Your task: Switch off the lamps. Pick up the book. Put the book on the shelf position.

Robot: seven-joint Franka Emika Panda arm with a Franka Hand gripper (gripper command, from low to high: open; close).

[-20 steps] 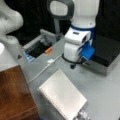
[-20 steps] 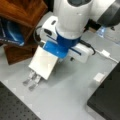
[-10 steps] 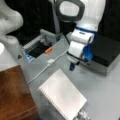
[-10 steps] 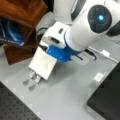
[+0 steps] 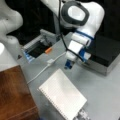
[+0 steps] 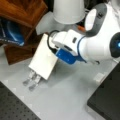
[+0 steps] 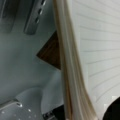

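Observation:
The book (image 5: 62,96) is a large white-grey rectangle that lies tilted on small metal supports (image 6: 31,80) on the grey table; it shows in both front views (image 6: 43,58). My gripper (image 5: 68,64) points down at the book's far edge, very near it. In the wrist view the book's page edge (image 7: 68,67) runs down the middle and its lined cover fills the right side. The shelf position is the dark brown wood-grain block (image 5: 13,95), at a front view's bottom left, and its top is bare. A white lamp shade (image 6: 68,10) stands behind the arm.
A black box (image 5: 106,51) sits at a front view's right, close to the arm. A white cable with a plug (image 5: 50,61) crosses the table toward an open tray (image 5: 37,50). A dark perforated mat (image 6: 15,107) lies at a front view's bottom left.
The arm's wrist has turned and its upper links have swung over. The gripper stays at the book's far edge. The book has not moved.

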